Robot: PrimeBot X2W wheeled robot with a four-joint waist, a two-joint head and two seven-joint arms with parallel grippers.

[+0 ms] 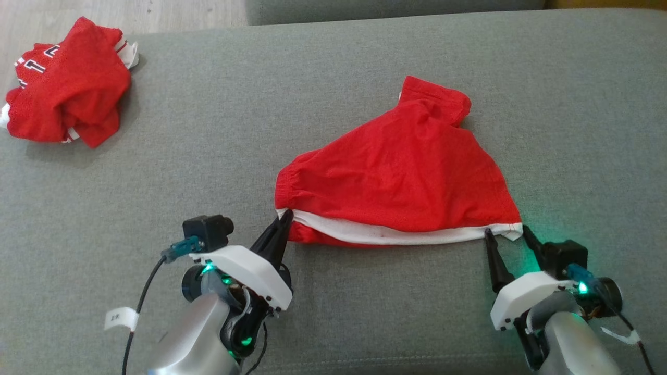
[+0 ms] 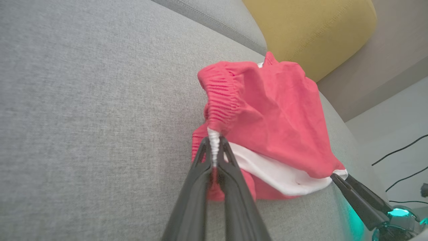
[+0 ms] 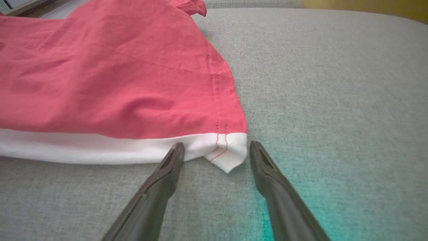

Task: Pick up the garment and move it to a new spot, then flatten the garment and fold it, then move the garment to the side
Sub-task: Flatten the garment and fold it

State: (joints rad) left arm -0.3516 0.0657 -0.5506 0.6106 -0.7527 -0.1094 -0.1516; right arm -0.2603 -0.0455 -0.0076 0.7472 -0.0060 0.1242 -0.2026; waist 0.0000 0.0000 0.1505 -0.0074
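The red garment (image 1: 396, 172) lies right of centre on the grey sofa seat (image 1: 312, 78), its lower layer mostly tucked out of sight beneath the white hem. The left gripper (image 1: 285, 216) is pinched tight on the hem's left corner. The right gripper (image 1: 506, 230) stands wide apart, the hem's right corner lying loose between its fingers. A red bundle (image 1: 68, 83) at the far left is cut off, its white print unreadable. Beyond the seat are a yellow cushion (image 2: 311, 30) and pale wood floor (image 1: 104, 15).
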